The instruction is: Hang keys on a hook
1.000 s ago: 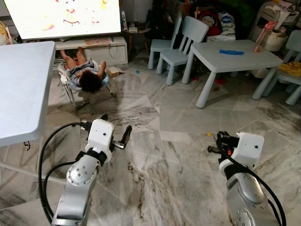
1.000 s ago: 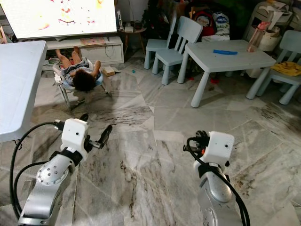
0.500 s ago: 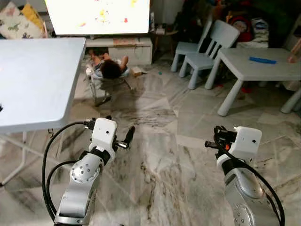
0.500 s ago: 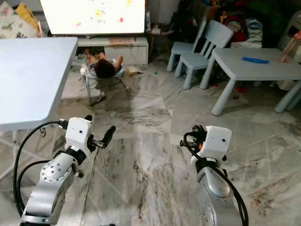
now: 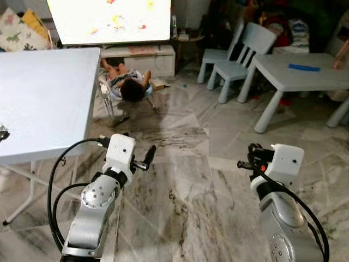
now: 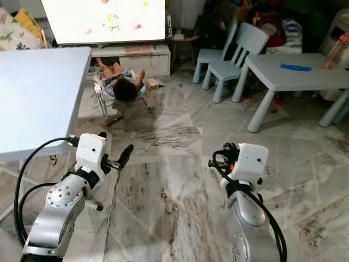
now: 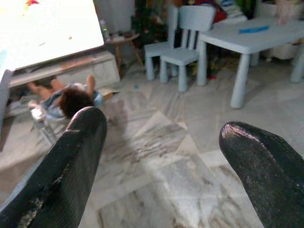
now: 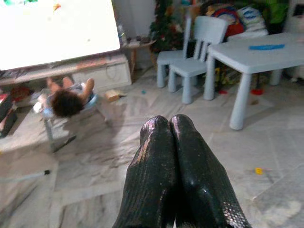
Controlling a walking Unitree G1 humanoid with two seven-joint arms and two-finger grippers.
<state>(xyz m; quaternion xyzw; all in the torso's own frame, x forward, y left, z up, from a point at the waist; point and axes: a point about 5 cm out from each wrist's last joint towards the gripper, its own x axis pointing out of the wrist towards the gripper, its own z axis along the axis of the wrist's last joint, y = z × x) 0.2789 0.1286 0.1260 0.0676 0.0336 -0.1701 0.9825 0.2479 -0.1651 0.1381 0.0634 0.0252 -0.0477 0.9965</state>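
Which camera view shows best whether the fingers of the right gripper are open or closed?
The right wrist view: the right gripper has both fingers pressed together, seen close. The eye views show it small, above the marble floor.

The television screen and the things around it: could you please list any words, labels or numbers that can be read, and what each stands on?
None can be read.
Television screen: overexposed, coloured blotches, no legible text.
Bags behind the small chairs: print too blurred to read.
Blue object on the small table: no lettering to make out.
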